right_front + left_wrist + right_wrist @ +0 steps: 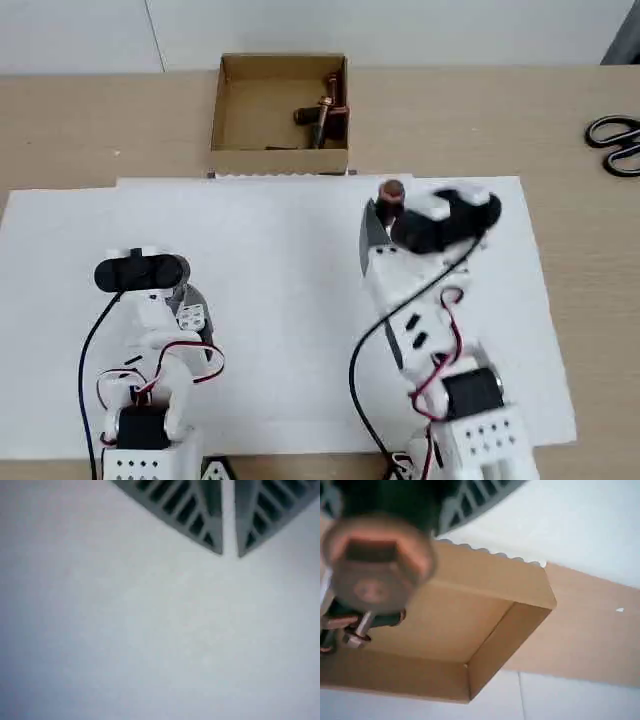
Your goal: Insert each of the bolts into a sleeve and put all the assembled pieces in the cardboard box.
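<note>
The bolt (390, 189), copper-coloured with its hex head (377, 562) facing my right wrist camera, sits pinched in the right gripper (386, 204), just short of the cardboard box (280, 160) on its near right side. I cannot tell from here whether a sleeve is on its shank. Inside the box, the assembled pieces (322, 112) lie along the right side. I judge this to be the delivery step: next I need to carry the bolt over the near wall (490, 577) and release above bare box floor. The left gripper (229, 550) hangs over the white sheet (280, 300) at near left, fingers drawn to a narrow slit, holding nothing.
</note>
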Robot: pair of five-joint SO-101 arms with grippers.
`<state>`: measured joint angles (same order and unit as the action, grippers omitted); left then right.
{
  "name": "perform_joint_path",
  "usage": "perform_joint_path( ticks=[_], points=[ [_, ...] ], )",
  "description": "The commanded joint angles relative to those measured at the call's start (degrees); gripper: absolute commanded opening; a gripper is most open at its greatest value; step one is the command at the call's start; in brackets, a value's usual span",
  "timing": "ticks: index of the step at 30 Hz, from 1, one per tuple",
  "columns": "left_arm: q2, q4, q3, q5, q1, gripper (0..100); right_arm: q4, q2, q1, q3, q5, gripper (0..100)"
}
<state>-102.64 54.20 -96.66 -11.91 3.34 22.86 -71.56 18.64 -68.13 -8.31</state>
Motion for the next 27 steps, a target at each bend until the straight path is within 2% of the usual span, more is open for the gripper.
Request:
perform_joint_path(
  ticks=[1,7,18,22,27],
  points=[
    [-0.09,0.0,1.89,-0.26,0.0,1,-5.32,12.88,-0.13,9.05,-0.44,0.2],
    [-0.09,0.0,1.89,-0.26,0.0,1,-9.71,29.67,-0.13,18.46,-0.35,0.2],
    [-0.09,0.0,1.89,-0.26,0.0,1,-14.2,49.01,-0.22,32.26,-0.35,0.3],
    [-0.09,0.0,1.89,-0.26,0.0,1,-14.99,57.98,-0.31,41.32,-0.18,0.3],
    [-0.09,0.0,1.89,-0.26,0.0,1,-15.08,69.49,-0.4,55.03,3.78,0.3]
  ],
)
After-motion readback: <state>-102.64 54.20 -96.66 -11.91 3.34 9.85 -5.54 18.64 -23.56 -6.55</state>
